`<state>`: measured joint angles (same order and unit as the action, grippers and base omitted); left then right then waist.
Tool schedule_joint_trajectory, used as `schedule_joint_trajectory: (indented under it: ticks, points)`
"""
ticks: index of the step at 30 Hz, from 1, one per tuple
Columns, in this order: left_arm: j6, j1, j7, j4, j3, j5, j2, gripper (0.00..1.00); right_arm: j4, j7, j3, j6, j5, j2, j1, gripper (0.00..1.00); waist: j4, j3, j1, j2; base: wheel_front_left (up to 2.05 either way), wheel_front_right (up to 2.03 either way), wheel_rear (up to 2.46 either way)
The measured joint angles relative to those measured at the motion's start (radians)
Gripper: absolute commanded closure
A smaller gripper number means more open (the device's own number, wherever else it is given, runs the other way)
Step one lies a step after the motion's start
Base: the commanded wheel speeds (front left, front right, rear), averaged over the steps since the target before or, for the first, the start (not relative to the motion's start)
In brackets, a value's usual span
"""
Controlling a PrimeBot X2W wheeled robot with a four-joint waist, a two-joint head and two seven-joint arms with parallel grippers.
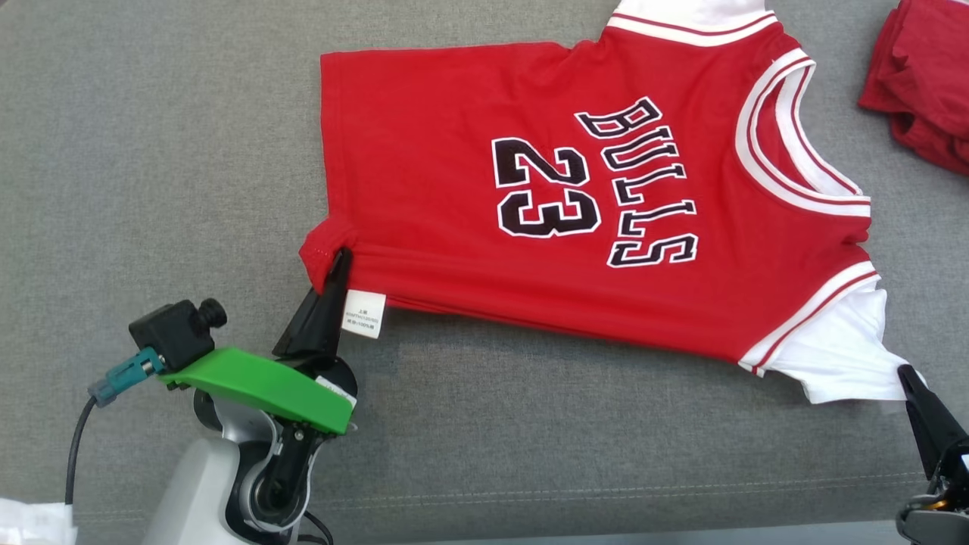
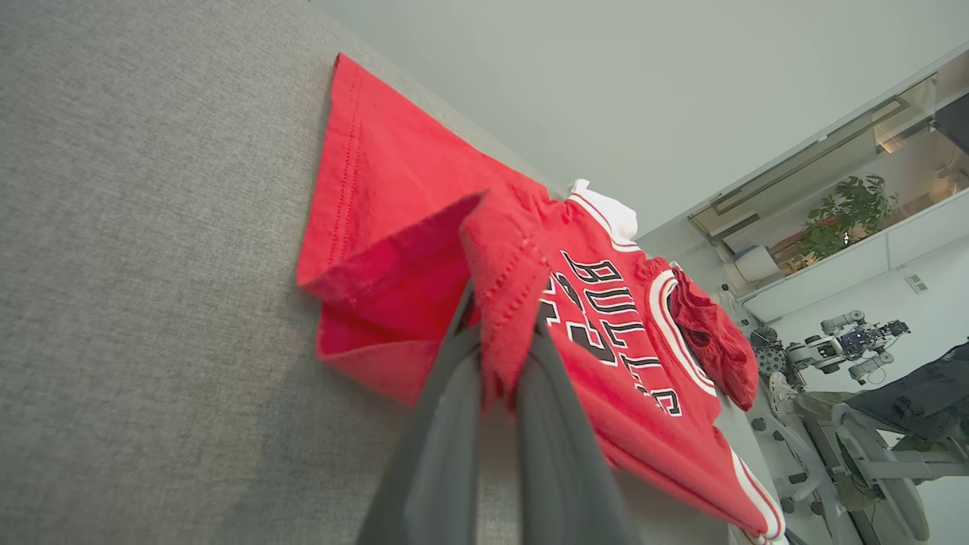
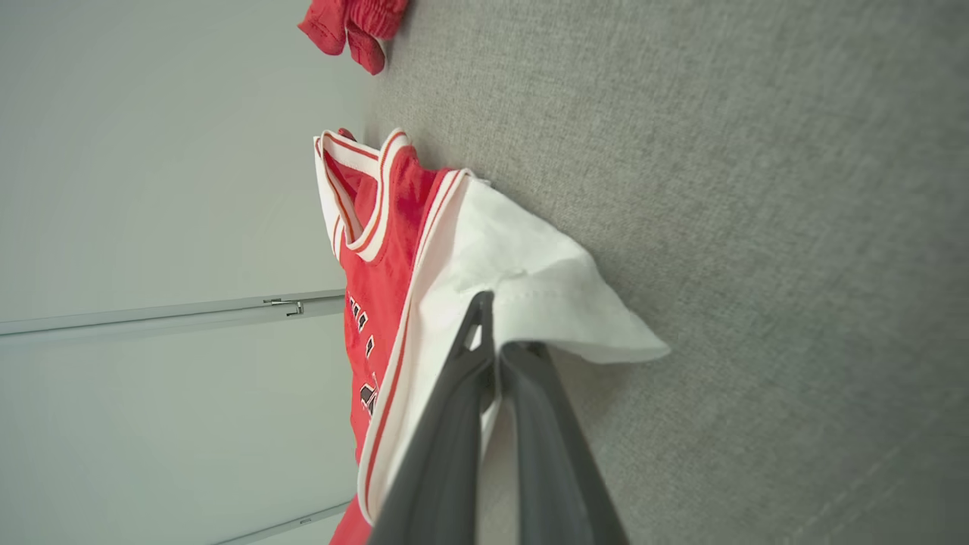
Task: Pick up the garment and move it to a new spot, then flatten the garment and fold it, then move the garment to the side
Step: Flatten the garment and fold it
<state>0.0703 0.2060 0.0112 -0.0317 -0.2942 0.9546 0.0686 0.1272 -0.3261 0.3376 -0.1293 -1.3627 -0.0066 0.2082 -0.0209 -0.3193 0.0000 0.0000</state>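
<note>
Head view
Surface: grey woven fabric point(image 1: 151, 151), wide and flat, with a stitched seam near the lower edge.
Garment: red jersey point(image 1: 447, 227) lies spread face up, hem to the robot's left, collar to its right, "BULLS 23" showing.
Left gripper point(image 1: 337, 269): fingertips pinched together on the near hem corner, which bunches around them; white care label point(image 1: 363, 314) hangs just beside.
Right gripper point(image 1: 906, 375): tips pressed together on the edge of the near white sleeve point(image 1: 840, 356).
Around: second red garment point(image 1: 923, 76) crumpled at the far right, apart from the collar; green mount point(image 1: 257, 382) and black camera point(image 1: 178, 329) on the left wrist.

Left wrist view
Surface: the grey fabric runs up to a pale wall point(image 2: 606, 76).
Grip: both fingers point(image 2: 447, 424) clamp a fold of red hem, lifted off the fabric; the rest of the jersey lies flat beyond.
Room: potted plant point(image 2: 844, 216) behind glass, another robot point(image 2: 848, 344) on the floor at the right.
In the way: the raised hem hides part of the number.

Right wrist view
Grip: fingers point(image 3: 447, 439) meet on the white sleeve edge, with no gap visible at the tips.
Surface: grey fabric beneath the sleeve.
Room: plain pale wall with a thin rail point(image 3: 151, 314).
Around: the second red garment at the top, well apart from the sleeve.
</note>
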Motion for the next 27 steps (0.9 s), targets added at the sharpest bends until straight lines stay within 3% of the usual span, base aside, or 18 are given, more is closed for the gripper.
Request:
schedule_joint_trajectory:
  ticks: [5, 9, 12, 16, 23, 27]
  points:
    - [-0.004, -0.042, 0.022, 0.012, -0.023, -0.03, -0.005, 0.98, 0.005, 0.038, 0.003, 0.0, -0.003, 0.001, 0.029, 1.0, 0.008, -0.013, 0.0, 0.0, 0.0, 0.0, 0.0]
    - [-0.031, -0.086, 0.035, 0.03, -0.035, -0.041, -0.016, 0.94, 0.019, 0.059, 0.004, 0.0, -0.016, 0.002, 0.062, 1.0, 0.006, -0.017, 0.0, 0.0, 0.0, 0.0, 0.0]
    - [-0.036, -0.116, 0.044, 0.037, -0.049, -0.041, -0.019, 0.83, 0.034, 0.078, 0.009, 0.001, -0.026, 0.001, 0.074, 1.0, -0.002, -0.023, 0.0, 0.0, 0.0, 0.0, 0.0]
    - [-0.067, -0.145, 0.065, 0.018, -0.046, -0.063, 0.001, 0.89, 0.058, 0.116, 0.028, 0.01, -0.018, -0.015, 0.074, 1.0, -0.015, -0.027, 0.0, 0.0, 0.0, 0.0, 0.0]
    - [-0.077, -0.182, 0.07, 0.001, -0.075, -0.06, -0.002, 0.82, 0.1, 0.123, -0.015, 0.022, 0.014, -0.019, 0.071, 1.0, -0.032, -0.015, 0.0, 0.0, 0.0, 0.0, 0.0]
    - [-0.08, -0.192, 0.068, 0.0, -0.091, -0.036, -0.007, 0.58, 0.108, 0.125, -0.035, 0.022, 0.019, -0.019, 0.072, 1.0, -0.039, -0.007, 0.0, 0.0, 0.0, 0.0, 0.0]
